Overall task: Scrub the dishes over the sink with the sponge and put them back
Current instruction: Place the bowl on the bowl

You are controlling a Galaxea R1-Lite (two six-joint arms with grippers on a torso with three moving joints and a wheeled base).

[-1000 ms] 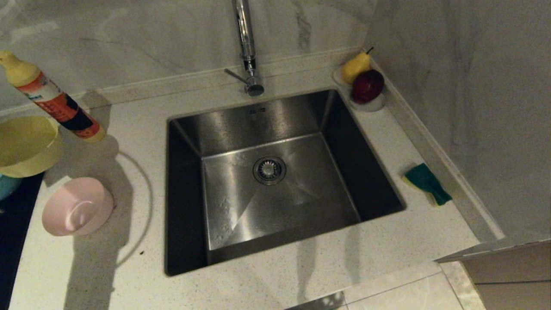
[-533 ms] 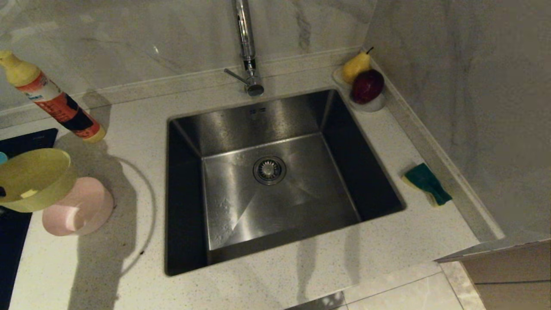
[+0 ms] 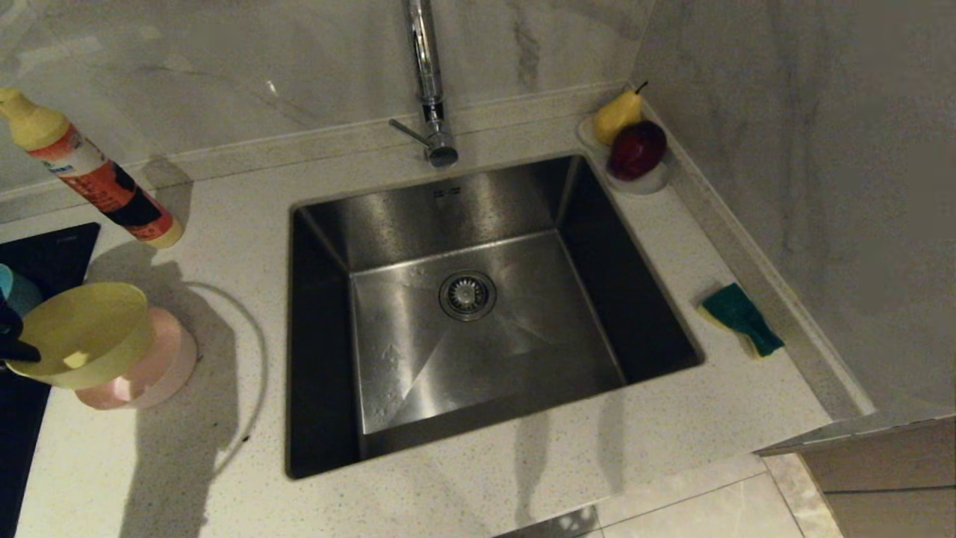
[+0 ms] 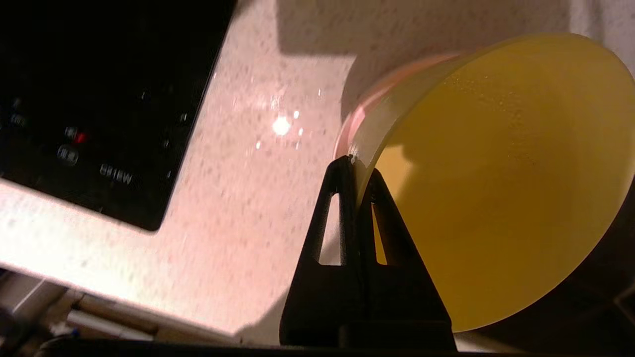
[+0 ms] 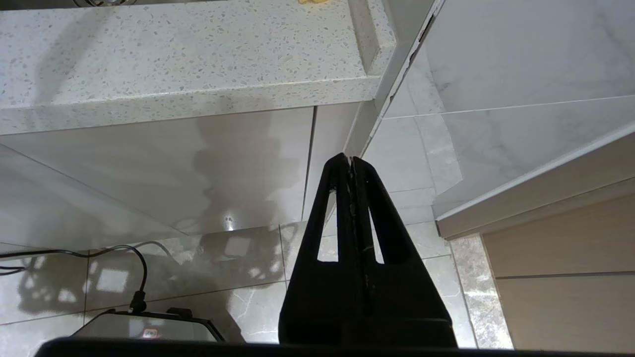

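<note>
Over the pink bowl (image 3: 160, 366), the left gripper (image 4: 356, 163) pinches the rim of the empty, tilted yellow bowl (image 3: 86, 332), its mouth facing the sink (image 3: 478, 314); the right gripper (image 5: 350, 161) hangs clenched and empty.

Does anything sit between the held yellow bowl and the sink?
Nothing visible. The left gripper holds the yellow bowl above the pink bowl; only bare counter separates it from the sink.
</note>
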